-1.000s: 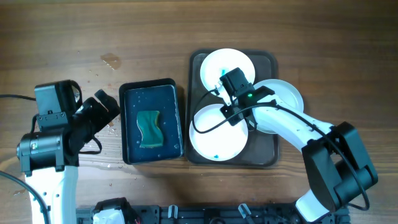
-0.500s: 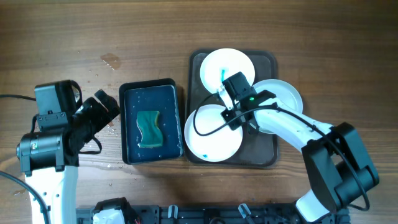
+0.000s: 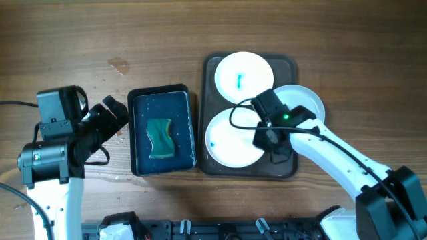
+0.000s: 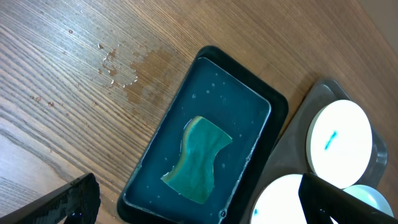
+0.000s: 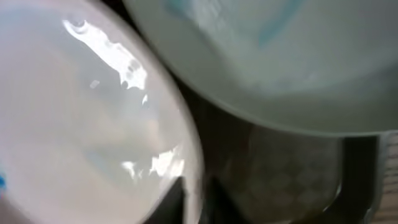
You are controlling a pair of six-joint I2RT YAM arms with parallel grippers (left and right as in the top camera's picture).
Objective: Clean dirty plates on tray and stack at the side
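The dark brown tray (image 3: 288, 160) holds three white plates. The far plate (image 3: 243, 78) has a blue smear at its centre. The right plate (image 3: 305, 101) overhangs the tray's right rim. The near plate (image 3: 230, 139) has a small blue smear by its left edge. My right gripper (image 3: 268, 137) is at the near plate's right rim. In the right wrist view its fingers (image 5: 202, 200) are shut on that rim (image 5: 81, 124), with the right plate (image 5: 280, 62) above. My left gripper (image 3: 113, 113) is open and empty, above the table left of the blue tray.
A dark blue tray (image 3: 137, 100) with water and a green sponge (image 3: 160, 138) lies left of the brown tray; both also show in the left wrist view (image 4: 186, 93), (image 4: 198, 158). Water drops (image 3: 119, 65) lie on the wood at the back left.
My right gripper moved from the near plate's far edge to its right rim. The near plate slid left over the tray's edge, then back inside. The left arm has not moved.
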